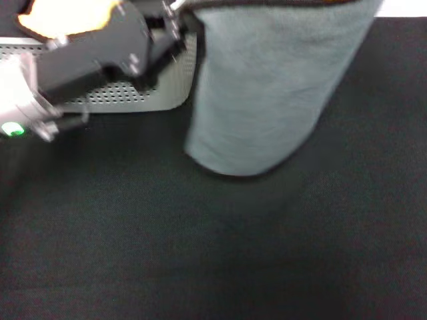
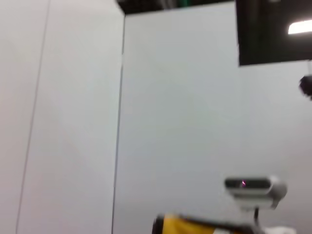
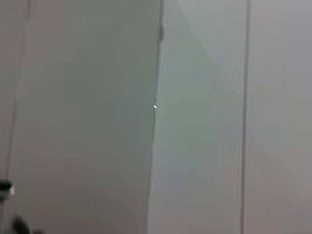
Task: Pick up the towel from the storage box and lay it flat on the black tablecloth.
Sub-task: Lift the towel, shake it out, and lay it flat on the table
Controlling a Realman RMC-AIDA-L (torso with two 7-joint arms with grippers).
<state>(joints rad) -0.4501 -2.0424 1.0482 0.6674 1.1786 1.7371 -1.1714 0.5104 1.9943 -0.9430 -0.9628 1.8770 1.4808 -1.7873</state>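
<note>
Towel [image 1: 267, 87]: one large grey fleecy sheet, hanging upright in the upper middle of the head view, its rounded lower corner low over the black tablecloth [image 1: 200, 253]. Its top edge is cut off by the frame, so not all that holds it there can be seen. At upper left, the left gripper [image 1: 175, 20] reaches to the towel's top corner; its jaws are closed on it. One storage box [image 1: 133, 93] sits behind that arm, half hidden, something yellow-orange [image 1: 67, 20] above it. Both wrist views show mostly pale walls; the right gripper appears nowhere.
</note>
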